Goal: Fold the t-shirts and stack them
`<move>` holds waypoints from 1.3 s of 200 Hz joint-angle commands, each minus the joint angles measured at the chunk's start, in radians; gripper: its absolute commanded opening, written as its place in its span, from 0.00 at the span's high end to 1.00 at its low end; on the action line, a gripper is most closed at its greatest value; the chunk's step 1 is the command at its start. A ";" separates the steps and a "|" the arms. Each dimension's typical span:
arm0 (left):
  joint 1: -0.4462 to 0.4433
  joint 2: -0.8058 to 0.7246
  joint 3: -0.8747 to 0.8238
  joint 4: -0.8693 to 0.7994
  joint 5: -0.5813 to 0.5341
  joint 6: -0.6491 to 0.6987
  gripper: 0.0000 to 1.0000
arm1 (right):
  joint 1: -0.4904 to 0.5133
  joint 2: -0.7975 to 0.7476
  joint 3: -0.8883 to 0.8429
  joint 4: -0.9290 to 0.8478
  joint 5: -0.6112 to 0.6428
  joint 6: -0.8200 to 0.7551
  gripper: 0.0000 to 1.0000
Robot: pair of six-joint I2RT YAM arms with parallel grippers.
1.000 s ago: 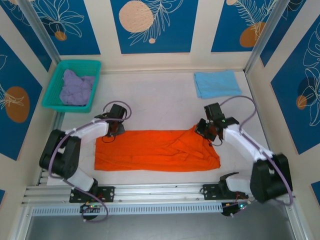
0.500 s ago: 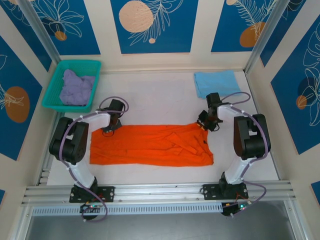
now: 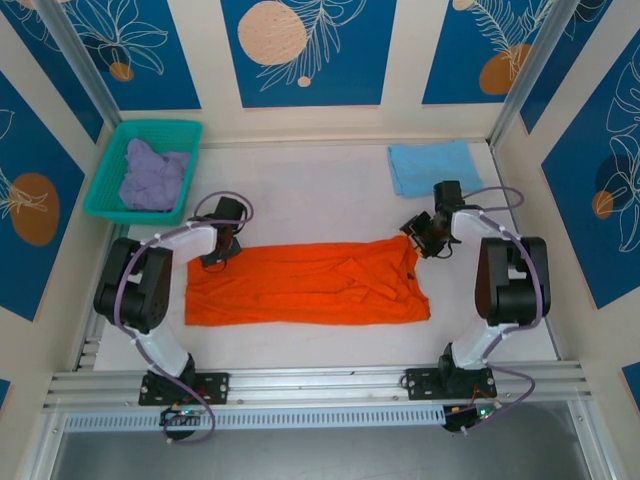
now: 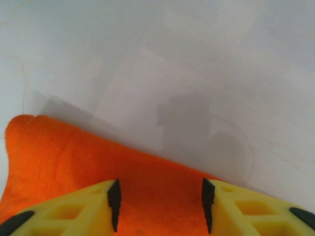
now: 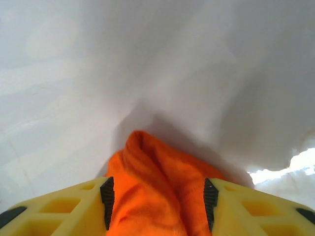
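Orange t-shirt (image 3: 300, 295) lies flat mid-table (image 3: 320, 190): a wide band, long axis left-right, near hem on the robot's side. Both pincers sit on its far edge, left gripper (image 3: 216, 250) at the far-left corner and right gripper (image 3: 414, 236) at the far-right corner. One arm per end, so no crossing needed.

Wrist views: each pair of yellow fingers (image 4: 74, 211) has orange cloth filling the gap, with the edge lifted and a shadow under it. That reads as both open over the shirt, the right one on a thicker bunch. From each pincer the rest of the cloth runs back toward the robot.

Judgement: the next fold goes across the short axis, far edge carried over to the near edge. Both ends need to stay level or it skews.

Further back: light blue t-shirt (image 3: 432, 167), folded, far right, just beyond the right gripper. Lavender t-shirt (image 3: 152, 176) is crumpled in the teal basket (image 3: 125, 128), far left.
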 commanded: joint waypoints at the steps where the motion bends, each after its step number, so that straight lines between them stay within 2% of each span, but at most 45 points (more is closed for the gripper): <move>1: -0.026 -0.080 0.060 -0.054 0.048 0.039 0.44 | 0.034 -0.128 -0.036 0.017 0.045 -0.078 0.46; 16: -0.081 -0.105 0.103 -0.087 0.039 0.062 0.39 | 0.087 -0.189 -0.074 0.037 0.067 -0.135 0.45; 41: -0.192 -0.105 0.141 -0.088 0.096 0.100 0.37 | 0.200 -0.221 -0.122 0.116 -0.015 -0.235 0.44; 54: -0.227 -0.079 0.147 -0.066 0.177 0.118 0.38 | 0.265 -0.186 -0.105 0.114 -0.034 -0.281 0.40; 80: -0.254 -0.005 0.137 -0.003 0.313 0.136 0.43 | 0.346 -0.077 -0.039 0.090 -0.035 -0.336 0.40; 103: -0.268 0.046 0.132 0.035 0.358 0.168 0.44 | 0.386 0.043 0.061 0.026 -0.028 -0.366 0.41; 143: -0.268 0.091 0.131 0.044 0.325 0.194 0.44 | 0.442 0.146 0.145 -0.022 0.016 -0.374 0.45; 218: -0.267 0.155 0.181 -0.027 0.212 0.190 0.44 | 0.492 0.132 0.130 -0.057 0.048 -0.369 0.59; 260: -0.266 0.157 0.183 -0.031 0.212 0.189 0.43 | 0.499 0.107 0.102 -0.056 0.039 -0.356 0.81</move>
